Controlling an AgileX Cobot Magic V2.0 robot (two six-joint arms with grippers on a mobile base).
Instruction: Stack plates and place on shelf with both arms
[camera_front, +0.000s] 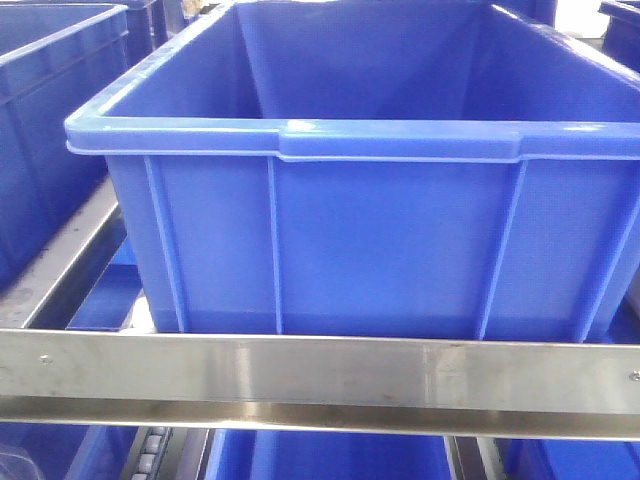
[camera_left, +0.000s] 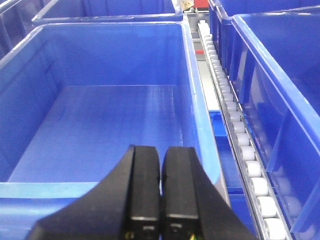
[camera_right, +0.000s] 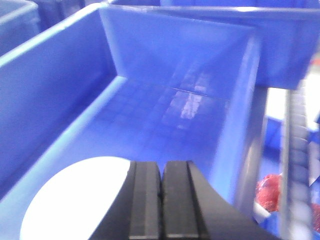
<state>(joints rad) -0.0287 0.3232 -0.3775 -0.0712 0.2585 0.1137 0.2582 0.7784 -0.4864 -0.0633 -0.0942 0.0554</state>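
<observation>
One pale white plate (camera_right: 75, 200) shows in the right wrist view, lying low inside a blue crate (camera_right: 165, 75), down and left of my right gripper (camera_right: 161, 164). That gripper's black fingers are pressed together with nothing between them. My left gripper (camera_left: 160, 150) is shut too and hangs over the near rim of another blue crate (camera_left: 100, 115), whose floor is bare. The shelf's steel front rail (camera_front: 300, 370) crosses the front view below a large blue crate (camera_front: 380, 240). Neither gripper shows in the front view.
A white roller track (camera_left: 240, 135) runs along the right of the left crate, with another blue crate (camera_left: 285, 75) beyond it. More crates stand at the left (camera_front: 50, 120) and below the rail. A red object (camera_right: 270, 192) sits outside the right crate.
</observation>
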